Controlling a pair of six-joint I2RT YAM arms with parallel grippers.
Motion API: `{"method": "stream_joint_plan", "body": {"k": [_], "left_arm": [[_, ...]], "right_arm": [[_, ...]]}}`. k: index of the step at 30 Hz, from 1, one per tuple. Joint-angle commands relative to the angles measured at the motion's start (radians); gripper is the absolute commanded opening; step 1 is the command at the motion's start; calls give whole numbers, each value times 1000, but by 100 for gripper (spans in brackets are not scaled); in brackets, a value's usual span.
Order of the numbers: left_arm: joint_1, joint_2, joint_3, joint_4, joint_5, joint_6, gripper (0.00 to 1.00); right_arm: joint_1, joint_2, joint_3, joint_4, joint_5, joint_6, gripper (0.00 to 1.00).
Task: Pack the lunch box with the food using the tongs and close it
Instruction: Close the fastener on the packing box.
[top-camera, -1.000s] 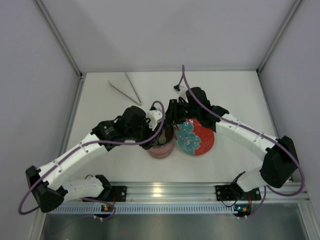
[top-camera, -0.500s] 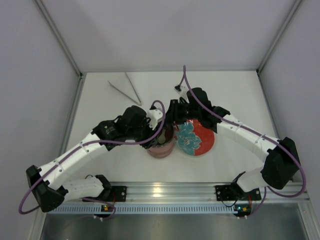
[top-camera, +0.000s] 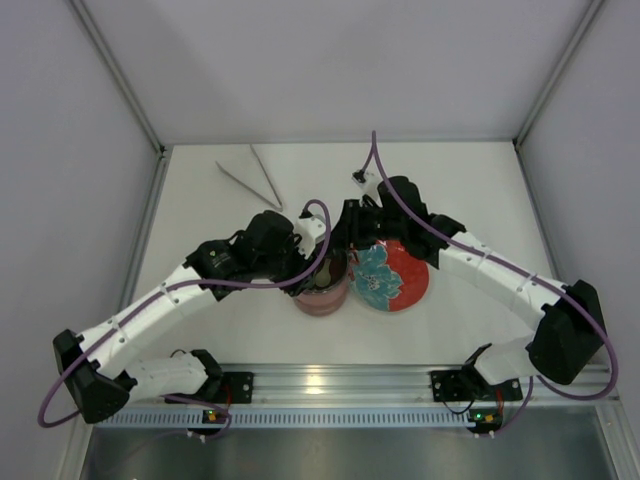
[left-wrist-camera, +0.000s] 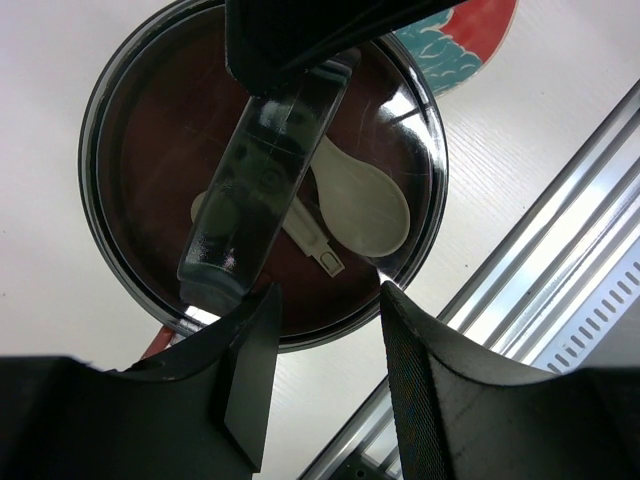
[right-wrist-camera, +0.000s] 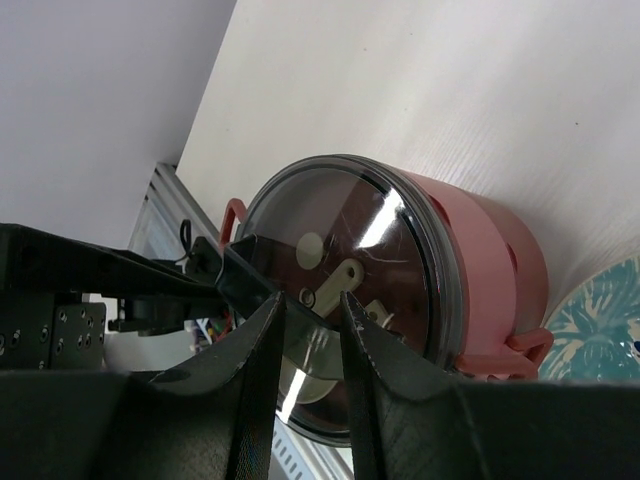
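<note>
The lidded lunch box (top-camera: 322, 298) stands on the tabletop (top-camera: 450, 180) beside the plate (top-camera: 408, 282); left claw (left-wrist-camera: 327, 295) half-spread above, right claw (right-wrist-camera: 310, 298) apparently pinching its clear clasp (left-wrist-camera: 262, 190), which we should seat squarely.

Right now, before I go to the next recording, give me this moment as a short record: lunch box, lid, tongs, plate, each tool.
lunch box: pink, mid-table, beside the plate
lid: maroon, seated on the lunch box; white spoon tucked under its clear strap
tongs: lying far left on the table, away from both arms
plate: red with teal flower, right of the lunch box
left tool: over the lid's rim, fingers apart, nothing between them
right tool: fingers either side of the clear strap; grip uncertain
</note>
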Motion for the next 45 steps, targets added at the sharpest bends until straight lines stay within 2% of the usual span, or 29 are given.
{"method": "stream_joint_plan", "body": {"k": [1, 20, 34, 39, 45], "left_arm": [[3, 20, 21, 21, -42, 13, 50], [3, 33, 9, 21, -27, 5, 49], [2, 30, 6, -2, -1, 7, 49], [3, 33, 0, -7, 10, 7, 49], [3, 34, 0, -5, 11, 2, 49]], "right_arm": [[16, -36, -4, 9, -10, -14, 28], [15, -39, -12, -5, 19, -28, 28], [-53, -65, 194, -223, 316, -83, 31], [-68, -105, 120, -302, 439, -60, 31], [-70, -157, -79, -257, 502, -18, 19]]}}
